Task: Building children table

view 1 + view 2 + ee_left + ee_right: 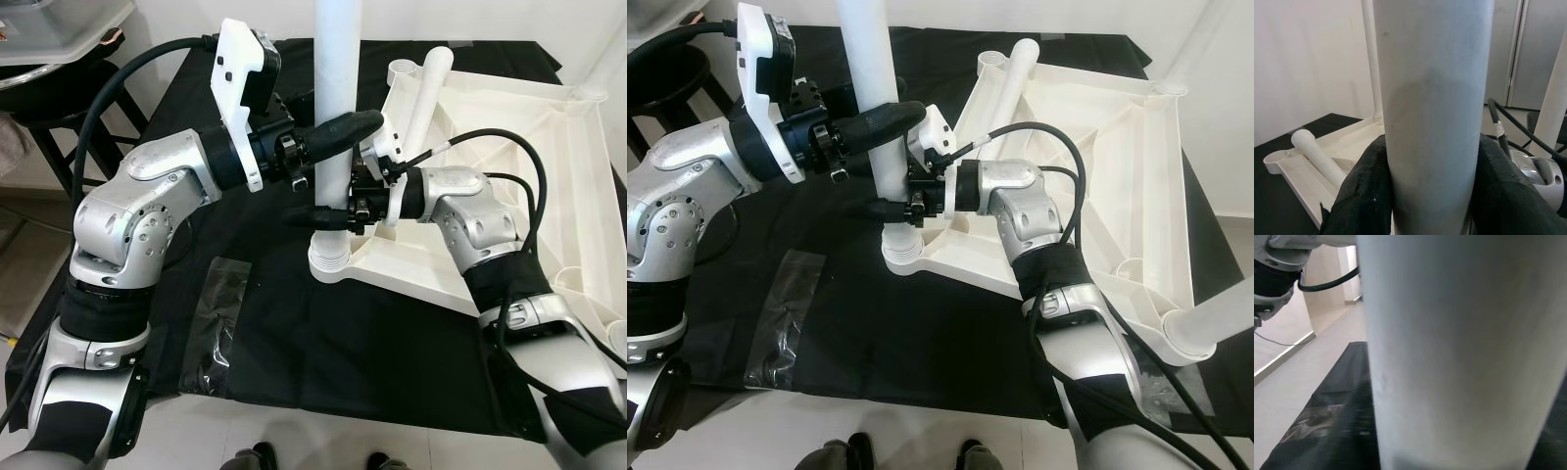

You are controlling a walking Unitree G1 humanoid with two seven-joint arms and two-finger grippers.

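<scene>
Socket [329, 260] of tabletop [509, 127] holds leg [334, 98]; left gripper [338, 137], right gripper [318, 217] clamp it

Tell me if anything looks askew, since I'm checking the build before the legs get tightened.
One loose table leg lies slanted across the upturned tabletop instead of standing in a socket. The upright leg, held by both the left gripper and right gripper, looks straight.

White leg [333, 117] top beyond frame edge
</scene>
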